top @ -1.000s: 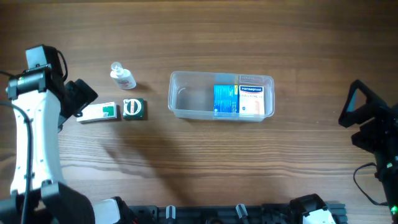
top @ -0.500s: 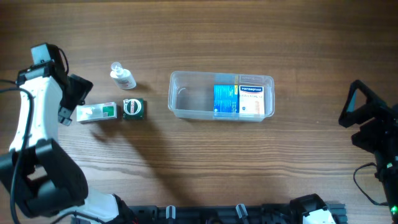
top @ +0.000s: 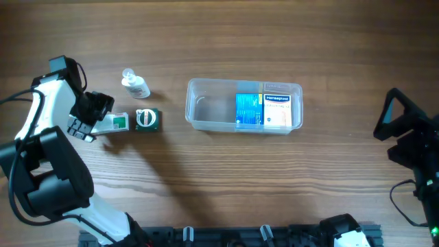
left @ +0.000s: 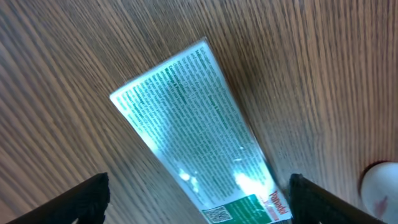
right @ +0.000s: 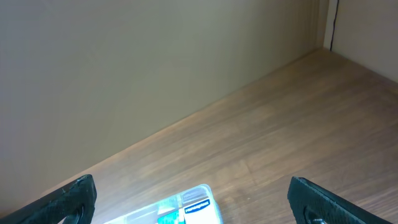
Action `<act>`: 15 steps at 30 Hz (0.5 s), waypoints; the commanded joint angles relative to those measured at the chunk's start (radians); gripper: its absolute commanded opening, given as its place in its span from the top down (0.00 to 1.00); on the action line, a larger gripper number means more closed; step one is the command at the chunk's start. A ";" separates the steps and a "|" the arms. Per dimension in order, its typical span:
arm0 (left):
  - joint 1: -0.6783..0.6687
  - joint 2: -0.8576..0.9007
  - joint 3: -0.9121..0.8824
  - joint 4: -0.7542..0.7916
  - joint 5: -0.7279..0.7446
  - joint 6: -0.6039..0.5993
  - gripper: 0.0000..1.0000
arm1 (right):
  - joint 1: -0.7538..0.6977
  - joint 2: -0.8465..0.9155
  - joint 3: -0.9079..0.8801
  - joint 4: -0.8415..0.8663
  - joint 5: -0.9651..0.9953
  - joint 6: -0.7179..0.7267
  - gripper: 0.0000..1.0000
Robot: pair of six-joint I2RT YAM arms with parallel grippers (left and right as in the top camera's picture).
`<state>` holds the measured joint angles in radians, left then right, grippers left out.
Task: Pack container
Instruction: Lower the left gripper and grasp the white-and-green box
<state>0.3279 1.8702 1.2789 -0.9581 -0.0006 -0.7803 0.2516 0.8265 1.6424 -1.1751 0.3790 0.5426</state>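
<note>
The clear container [top: 206, 110] stands mid-table and holds a blue box [top: 249, 110] and a white plaster box [top: 278, 111] at its right end. Its corner shows in the right wrist view [right: 202, 188]. A white-and-green box [top: 118, 123] lies flat to its left, next to a dark green box [top: 147, 119]. My left gripper [top: 91, 118] is open over the white-and-green box's left end. In the left wrist view the box [left: 193, 130] lies between the spread fingers [left: 84, 196], untouched. My right gripper [top: 387, 116] is open and empty at the far right.
A small clear bottle [top: 135, 84] lies behind the two small boxes. A pale round thing [left: 380, 186] shows at the left wrist view's right edge. The table's front edge carries a black rail [top: 260, 234].
My left gripper has moved right and down, from beside the white-and-green box to over its left end. The boxes, container and right arm have not moved.
</note>
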 commanded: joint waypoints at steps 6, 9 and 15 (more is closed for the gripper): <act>0.005 0.006 -0.172 0.212 0.032 -0.119 0.07 | -0.002 -0.001 -0.002 -0.001 0.016 0.010 0.00; 0.005 0.009 -0.211 0.264 0.034 -0.119 0.10 | -0.002 -0.001 -0.002 -0.001 0.016 0.010 0.00; 0.009 0.007 -0.217 0.264 0.039 -0.092 0.27 | -0.002 -0.001 -0.002 -0.001 0.016 0.010 0.00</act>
<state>0.3294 1.8538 1.0962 -0.7055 0.0109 -0.8783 0.2516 0.8265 1.6424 -1.1751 0.3790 0.5426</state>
